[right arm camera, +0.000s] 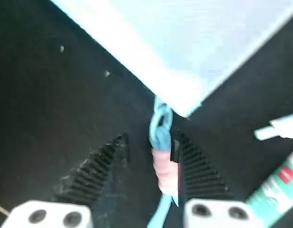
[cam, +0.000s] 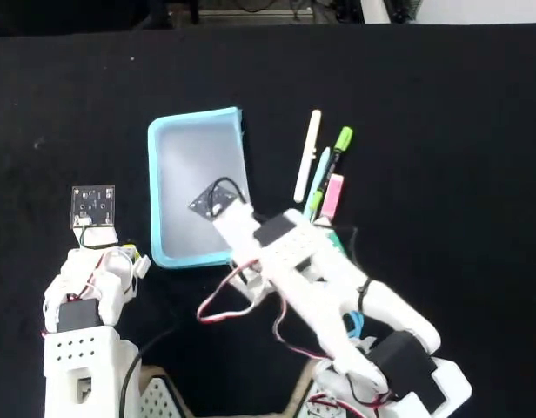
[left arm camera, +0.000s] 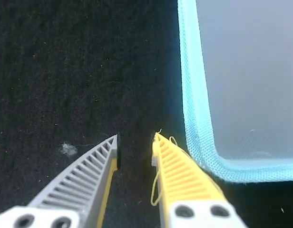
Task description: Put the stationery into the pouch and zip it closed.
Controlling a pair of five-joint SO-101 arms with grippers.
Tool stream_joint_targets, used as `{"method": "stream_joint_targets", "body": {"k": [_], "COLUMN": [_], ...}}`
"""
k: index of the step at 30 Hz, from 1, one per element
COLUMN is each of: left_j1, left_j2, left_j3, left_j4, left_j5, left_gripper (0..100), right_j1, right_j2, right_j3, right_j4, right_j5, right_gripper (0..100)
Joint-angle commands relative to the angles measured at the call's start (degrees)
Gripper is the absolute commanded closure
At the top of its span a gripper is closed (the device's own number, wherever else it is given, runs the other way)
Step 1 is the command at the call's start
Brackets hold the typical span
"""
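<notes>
**Getting hold of the zip pull**

We are at the very start. The pens (cam: 308, 157) lie on the black table (cam: 425, 104), past our right gripper's tips and off to one side. None of them is in the blue pouch (cam: 197, 187). We think the step in hand is to open the pouch first.

Our right gripper (right arm camera: 149, 137) is partly open. The zip pull (right arm camera: 161, 161), a blue cord with a pink bit, lies between its fingers (right arm camera: 199, 166), right against one of them. The pouch's corner is just ahead of the tips. Nothing is pinched yet.

Our left gripper (left arm camera: 135, 140) is open a little, with nothing in it. Another corner of the pouch is just beside its yellow finger (left arm camera: 184, 175).

Next, we think the right gripper must close on the pull and draw it along the pouch's edge. The left gripper may need to hold the pouch down, so that it does not slide along too.
</notes>
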Motion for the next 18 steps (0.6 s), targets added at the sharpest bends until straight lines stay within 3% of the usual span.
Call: {"method": "stream_joint_targets", "body": {"k": [1, 13, 17, 18], "left_j1": [-0.4, -0.4, -0.4, -0.4], "left_j2": [0.1, 0.1, 0.1, 0.1], "left_j3": [-0.3, -0.3, -0.3, -0.3], "left_j4": [-0.9, -0.9, -0.9, -0.9], "left_j5": [0.0, 0.0, 0.0, 0.0], "left_gripper": [87, 87, 87, 87], "right_j1": [-1.9, -1.6, 1.3, 2.0], "right_j2": [-2.4, -2.4, -2.4, -2.7], "right_j3": [0.9, 8.7, 8.3, 8.4], "right_j4": [-3.5, -15.7, -16.0, -16.0], "right_j5": [-1.3, -0.1, 1.1, 1.1], "right_gripper": [85.7, 86.1, 99.5, 97.3]}}
